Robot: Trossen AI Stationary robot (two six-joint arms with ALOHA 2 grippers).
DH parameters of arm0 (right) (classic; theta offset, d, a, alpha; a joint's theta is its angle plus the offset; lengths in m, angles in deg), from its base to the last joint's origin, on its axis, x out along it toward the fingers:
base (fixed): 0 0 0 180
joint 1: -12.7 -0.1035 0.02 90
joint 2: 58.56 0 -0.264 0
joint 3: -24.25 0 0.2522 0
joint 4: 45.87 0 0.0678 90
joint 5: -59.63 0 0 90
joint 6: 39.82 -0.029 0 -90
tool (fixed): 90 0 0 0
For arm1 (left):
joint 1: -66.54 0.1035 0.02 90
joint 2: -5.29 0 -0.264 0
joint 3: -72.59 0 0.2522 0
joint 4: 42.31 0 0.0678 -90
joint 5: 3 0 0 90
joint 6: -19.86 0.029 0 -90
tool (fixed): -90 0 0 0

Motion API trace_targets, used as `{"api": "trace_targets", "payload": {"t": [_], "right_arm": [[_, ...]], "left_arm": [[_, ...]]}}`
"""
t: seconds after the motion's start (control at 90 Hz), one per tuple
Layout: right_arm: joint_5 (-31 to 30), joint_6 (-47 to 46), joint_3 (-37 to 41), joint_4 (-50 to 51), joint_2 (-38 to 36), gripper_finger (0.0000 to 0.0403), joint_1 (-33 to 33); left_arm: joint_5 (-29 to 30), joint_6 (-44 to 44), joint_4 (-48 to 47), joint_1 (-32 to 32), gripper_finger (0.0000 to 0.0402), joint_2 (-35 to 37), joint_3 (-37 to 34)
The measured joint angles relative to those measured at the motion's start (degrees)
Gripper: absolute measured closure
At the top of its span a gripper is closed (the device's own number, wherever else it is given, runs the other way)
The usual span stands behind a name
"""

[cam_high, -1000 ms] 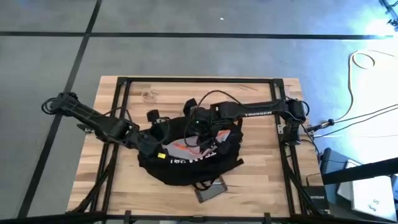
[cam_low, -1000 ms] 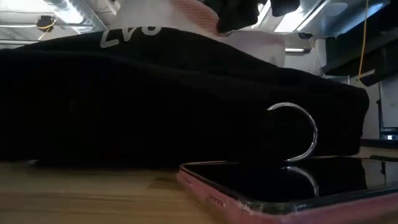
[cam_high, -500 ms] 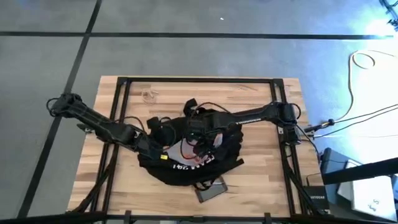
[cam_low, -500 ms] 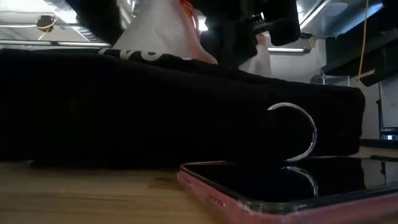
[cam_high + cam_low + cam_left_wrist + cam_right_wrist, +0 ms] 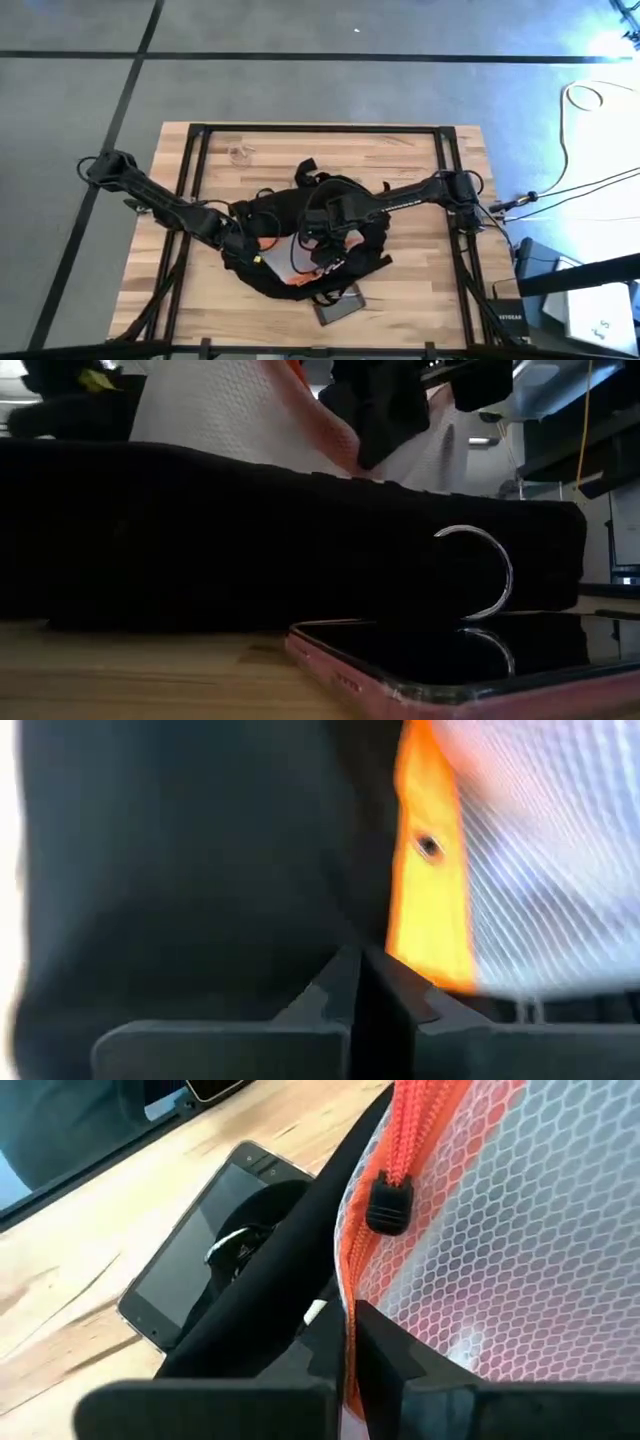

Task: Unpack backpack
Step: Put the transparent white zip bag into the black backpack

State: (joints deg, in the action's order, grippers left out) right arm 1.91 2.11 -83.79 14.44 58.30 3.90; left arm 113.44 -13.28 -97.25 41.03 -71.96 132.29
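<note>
The black backpack [image 5: 300,255] lies in the middle of the table, and in the low view it is a dark wall [image 5: 250,530]. A white mesh pouch [image 5: 288,262] with an orange zipper edge [image 5: 400,1140] sticks out of its opening and rises above it in the low view [image 5: 230,410]. My right gripper [image 5: 325,238] is over the backpack, shut on the pouch. My left gripper [image 5: 248,245] is at the backpack's left side, shut on black fabric [image 5: 200,870]. My left gripper pinches a fold of the backpack's black fabric [image 5: 340,955] beside the opening, right next to the pouch's orange edge; its own fingers hide the exact spot. My right gripper pinches the pouch's orange zipper edge [image 5: 352,1315] between its two fingers, below the black zipper pull [image 5: 385,1205]. It comes from above. The pouch stands partly out of the backpack, with its lower part still inside.
A phone in a pink case [image 5: 340,303] lies screen up on the wood just in front of the backpack [image 5: 215,1270]. A black strap loop of the backpack hangs over it, its pale edge a shiny curve in the low view. A small clear object [image 5: 240,153] lies at the far left.
My right gripper has moved toward the table's near edge over the backpack, drawing the mesh pouch with it. More of the pouch now shows above the backpack and covers the white lettering. My left gripper has shifted slightly right and nearer, staying shut on the backpack.
</note>
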Motion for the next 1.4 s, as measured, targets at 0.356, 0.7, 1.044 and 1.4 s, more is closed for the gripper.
{"api": "trace_targets", "payload": {"t": [0.356,0.7,1.044,1.4], "right_arm": [[0.97,-0.12,0.0,1.04,0.0,0.0402,0.11],[0.97,-0.12,0.0,1.17,0.0,0.0402,0.13],[0.91,-0.1,0.0,1.17,0.0,0.0402,0.13],[0.71,0.66,0.0,0.28,-0.02,0.0402,0.15]], "left_arm": [[-8.35,6.17,-0.12,-4.01,0.0401,-1.1,-0.1],[-9.78,2.33,0.39,-4.54,0.0401,1.37,3.61],[-10.66,-7.16,-0.54,-9.44,0.0272,5.15,4.25],[-6.75,-9.54,-9.92,-11.03,0.0192,1.08,4.18]]}}
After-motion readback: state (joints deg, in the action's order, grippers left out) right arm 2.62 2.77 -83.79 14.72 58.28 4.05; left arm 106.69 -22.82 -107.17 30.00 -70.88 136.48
